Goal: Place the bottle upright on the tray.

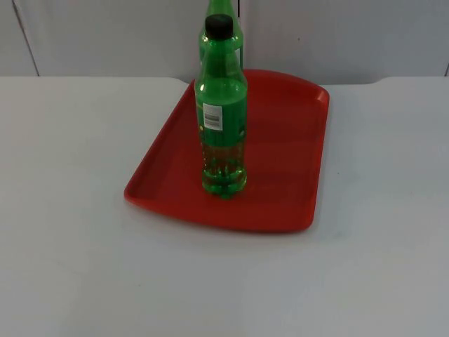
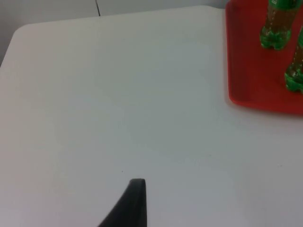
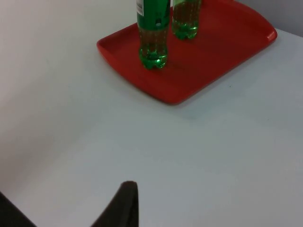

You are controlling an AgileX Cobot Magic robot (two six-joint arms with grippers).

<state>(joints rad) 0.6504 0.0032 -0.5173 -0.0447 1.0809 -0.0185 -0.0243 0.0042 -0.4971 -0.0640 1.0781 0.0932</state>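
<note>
Two green bottles are standing upright on the red tray (image 1: 295, 140), which is sitting near the centre in the top view. The near bottle (image 1: 223, 112), black-capped and labelled, is standing toward the tray's left half, its base well inside the rim. The far bottle (image 1: 235, 42) is showing just behind it at the upper middle of the frame, mostly hidden, near the tray's back edge.

Both bottles are standing close together but apart in the right wrist view, the near one (image 3: 153, 33) in front and the other (image 3: 185, 19) beside it.

The left gripper (image 2: 130, 205) is hanging over bare white table (image 1: 70, 246), well apart from the tray, and is holding nothing; with a single fingertip showing, I cannot tell how far apart its fingers are. The right gripper (image 3: 123, 205) is doing likewise on its side, also with nothing in its grasp and its fingers wide apart.

Judgement: placement is looking complete. Nothing is lying on its side and both arms are waiting clear.
</note>
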